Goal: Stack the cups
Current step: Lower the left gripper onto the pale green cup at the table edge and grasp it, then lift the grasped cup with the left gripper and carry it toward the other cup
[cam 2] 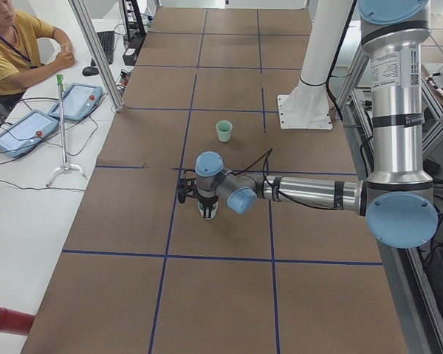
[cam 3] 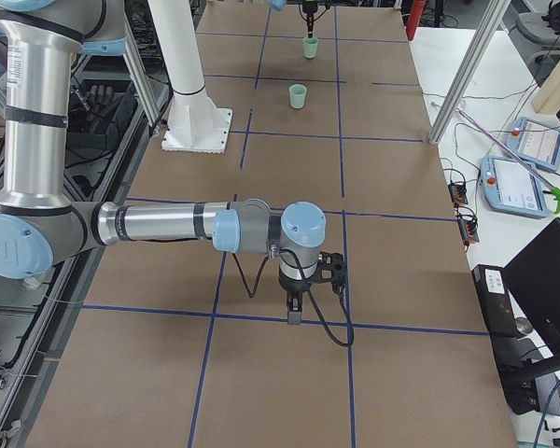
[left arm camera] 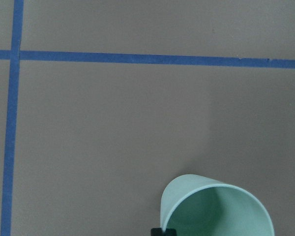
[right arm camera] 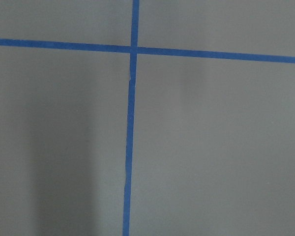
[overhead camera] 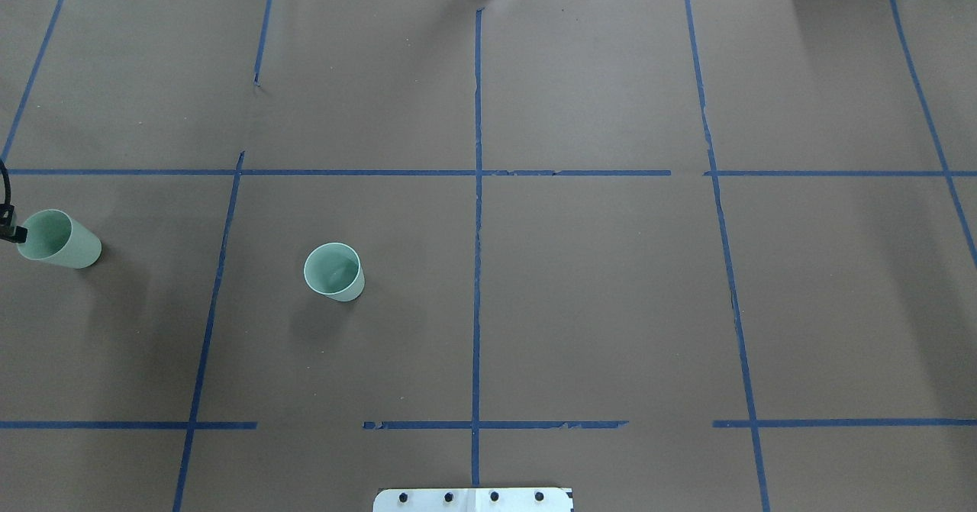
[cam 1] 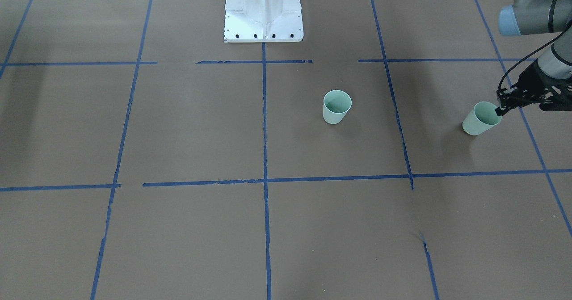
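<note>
Here, the left gripper [cam 1: 500, 110] pinches the held cup [cam 1: 480, 119] by its rim at the left end of the surface [cam 1: 178, 125].
Its jaws are closed on one side of the cup's wall. In the side view the cup's long axis is vertical, mouth up; the slant in the overhead and front views looks like camera angle. Whether its base touches the surface I cannot tell. The other cup [cam 1: 337, 107] stands upright, mouth up, well apart toward the centre, on the robot's left of the middle tape line [cam 1: 264, 112]. The right gripper [cam 3: 297, 313] points down near a tape crossing; I cannot tell how its jaws stand. Blue tape grids the brown surface. A white pedestal [cam 1: 263, 14] stands at the robot's edge. A person [cam 2: 15, 44] in yellow sits by two pendants [cam 2: 77, 99].
</note>
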